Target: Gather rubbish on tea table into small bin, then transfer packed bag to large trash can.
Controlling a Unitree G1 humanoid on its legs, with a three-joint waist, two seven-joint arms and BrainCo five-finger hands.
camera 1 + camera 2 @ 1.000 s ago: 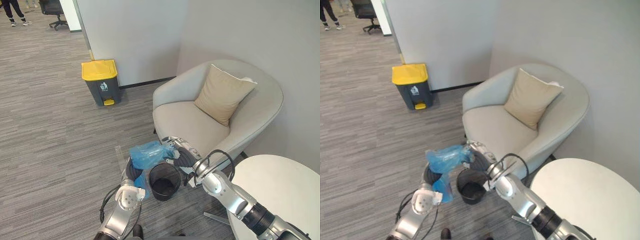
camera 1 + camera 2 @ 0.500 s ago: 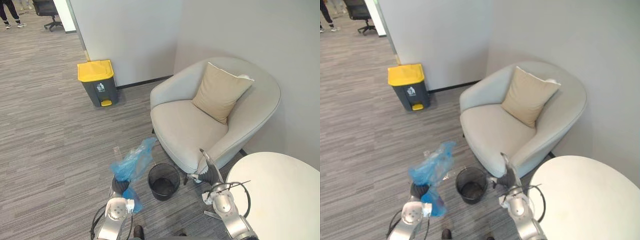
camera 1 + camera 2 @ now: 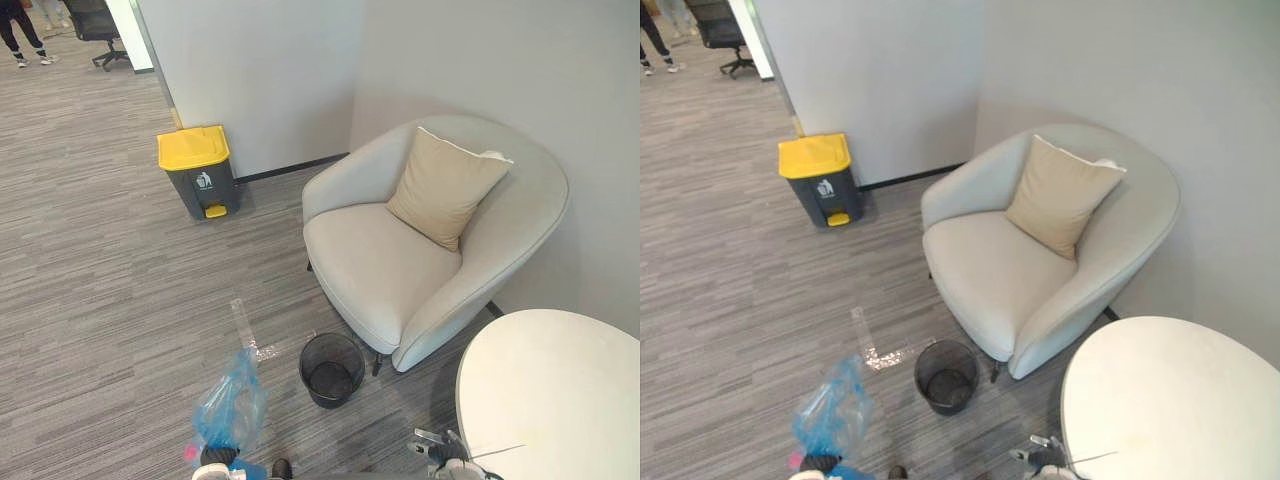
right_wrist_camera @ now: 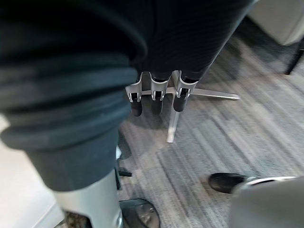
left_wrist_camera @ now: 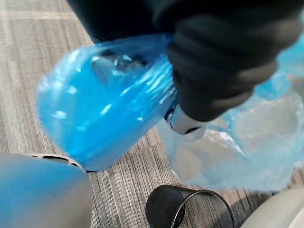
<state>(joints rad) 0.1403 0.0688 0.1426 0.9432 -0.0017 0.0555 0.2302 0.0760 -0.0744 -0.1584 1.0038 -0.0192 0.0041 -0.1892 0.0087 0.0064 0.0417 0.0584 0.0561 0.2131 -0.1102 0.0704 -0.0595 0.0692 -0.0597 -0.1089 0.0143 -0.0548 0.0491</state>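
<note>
Your left robot hand (image 5: 183,122) clenched on crinkly translucent blue bag (image 5: 95,99) | right robot hand (image 4: 156,88) hanging, uncurled, empty | round black mesh bin (image 3: 331,369)

- I see the large trash can (image 3: 198,170) against the wall, far ahead on my left.
- The armchair (image 3: 400,270) fills the corner to the right of it, with a cushion (image 3: 445,187) leaning on its backrest.
- The small bin (image 3: 331,369) stands on the floor just before the armchair's front edge.
- The desk (image 3: 550,390) is at my near right, beside the armchair.
- The bag (image 3: 232,408) is left of the small bin, apart from it, gripped in my left hand (image 5: 218,71).
</note>
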